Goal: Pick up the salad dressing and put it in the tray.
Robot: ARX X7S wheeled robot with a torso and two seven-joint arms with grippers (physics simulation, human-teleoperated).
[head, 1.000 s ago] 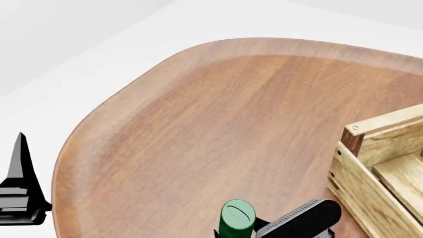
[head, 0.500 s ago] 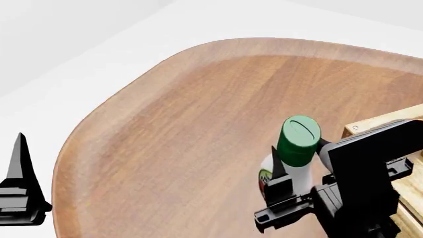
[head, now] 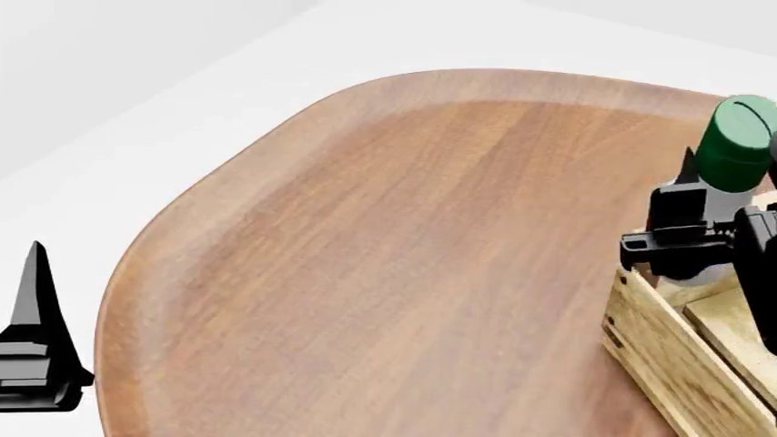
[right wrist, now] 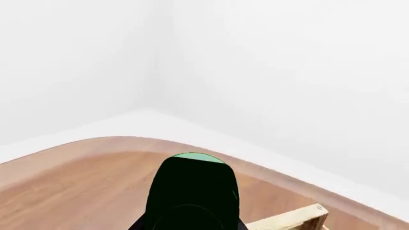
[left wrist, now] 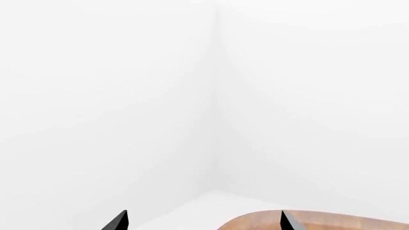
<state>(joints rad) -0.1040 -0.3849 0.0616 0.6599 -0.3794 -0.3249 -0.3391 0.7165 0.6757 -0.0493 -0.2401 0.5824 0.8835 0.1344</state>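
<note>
The salad dressing (head: 738, 144), a bottle with a green cap, is held upright in my right gripper (head: 711, 214), which is shut on its body. It hangs above the left corner of the tray (head: 656, 350), a crate of light wooden slats at the right edge of the head view. In the right wrist view the dark green cap (right wrist: 191, 187) fills the space between the jaws, with a tray corner (right wrist: 295, 219) beside it. My left gripper (head: 36, 337) is open and empty, off the table's left edge; its fingertips (left wrist: 118, 223) stand wide apart.
The rounded wooden table (head: 401, 228) spreads across the head view, with white floor and walls beyond its edge. Most of the tray is cut off by the frame's right edge. The table's edge also shows in the left wrist view (left wrist: 332, 223).
My right gripper has lifted the salad dressing from the near part of the table and carried it up and to the right, over the tray's corner. The left arm has not moved.
</note>
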